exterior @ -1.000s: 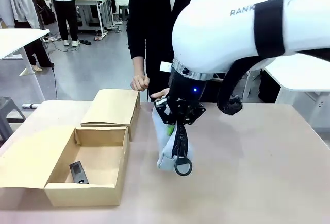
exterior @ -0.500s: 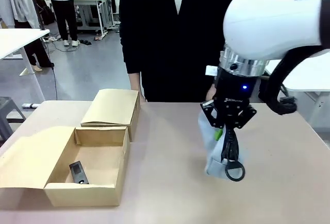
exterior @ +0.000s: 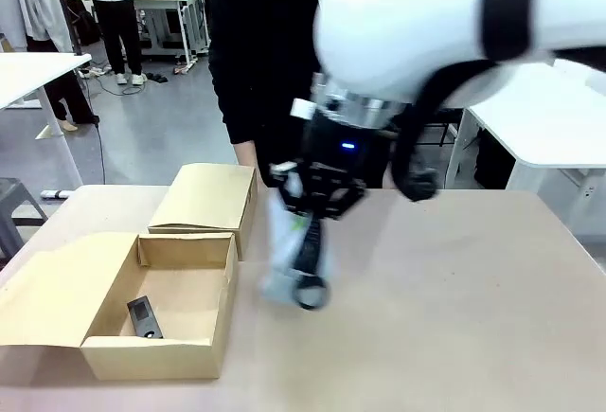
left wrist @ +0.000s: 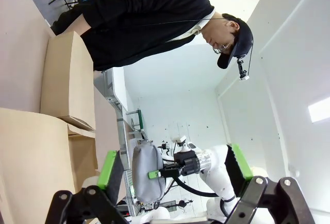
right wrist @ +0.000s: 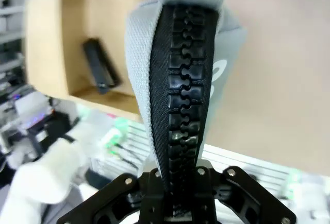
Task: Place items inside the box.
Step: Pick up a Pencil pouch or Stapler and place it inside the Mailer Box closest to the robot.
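My right gripper (exterior: 312,206) is shut on the top end of the grey zip pencil case (exterior: 284,260), which hangs above the table just right of the box (exterior: 156,355). The box lies open at the left, its flap lid spread outward, with a black handheld device inside. In the right wrist view the pencil case (right wrist: 178,80) rises from my right gripper (right wrist: 178,183), with the box (right wrist: 51,54) and device (right wrist: 100,64) beyond it. My left gripper (left wrist: 174,159) is open and holds nothing. Between its green pads (left wrist: 111,168) the pencil case (left wrist: 147,175) shows farther off.
A smaller closed cardboard box (exterior: 208,194) sits behind the open one. A person in black (exterior: 256,52) stands at the far edge of the table. The table's right half (exterior: 473,289) is bare.
My right arm swung right with the pencil case, then back left, and now hangs it closer to the box. The person's hand by the small box has dropped out of sight.
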Robot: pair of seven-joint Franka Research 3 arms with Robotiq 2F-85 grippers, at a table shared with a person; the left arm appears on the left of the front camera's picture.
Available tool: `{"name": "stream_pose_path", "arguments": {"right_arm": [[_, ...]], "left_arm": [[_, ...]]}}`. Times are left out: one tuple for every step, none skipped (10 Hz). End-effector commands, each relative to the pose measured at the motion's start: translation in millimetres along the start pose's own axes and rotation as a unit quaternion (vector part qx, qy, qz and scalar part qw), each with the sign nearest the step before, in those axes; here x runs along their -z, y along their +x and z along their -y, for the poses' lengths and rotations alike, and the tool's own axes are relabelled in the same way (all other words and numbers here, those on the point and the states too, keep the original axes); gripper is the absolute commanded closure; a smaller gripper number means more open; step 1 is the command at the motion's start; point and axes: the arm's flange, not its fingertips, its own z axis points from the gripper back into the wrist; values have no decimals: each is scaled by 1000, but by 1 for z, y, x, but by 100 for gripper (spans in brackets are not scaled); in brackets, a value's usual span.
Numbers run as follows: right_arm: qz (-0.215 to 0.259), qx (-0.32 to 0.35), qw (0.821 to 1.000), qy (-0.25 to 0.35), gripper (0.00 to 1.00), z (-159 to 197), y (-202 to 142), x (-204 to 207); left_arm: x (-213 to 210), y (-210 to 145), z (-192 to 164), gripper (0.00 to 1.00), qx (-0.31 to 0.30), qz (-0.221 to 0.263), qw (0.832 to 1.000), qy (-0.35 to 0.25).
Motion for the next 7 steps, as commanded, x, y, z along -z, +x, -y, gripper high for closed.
{"name": "stream_pose_path", "arguments": {"right_arm": [[5,34,999,29,93,-72,32,14],[6,28,999,34,93,-102,39,25],[-30,37,998,40,93,-122,44,40],[-62,4,998,12,93,-126,41,55],[-18,24,998,49,93,-96,30,34],[-18,24,998,49,93,-96,30,34],[-43,14,998,40,93,-115,35,62]], "left_arm": [[2,-5,1,0,7,-1,1000,-7],[2,-5,1,0,7,-1,1000,-7],[2,-5,1,0,7,-1,1000,-7],[2,-5,1,0,7,-1,1000,-7],[2,-5,1,0,7,-1,1000,-7],[2,-5,1,0,7,-1,1000,-7],[2,-5,1,0,7,-1,1000,-7]]}}
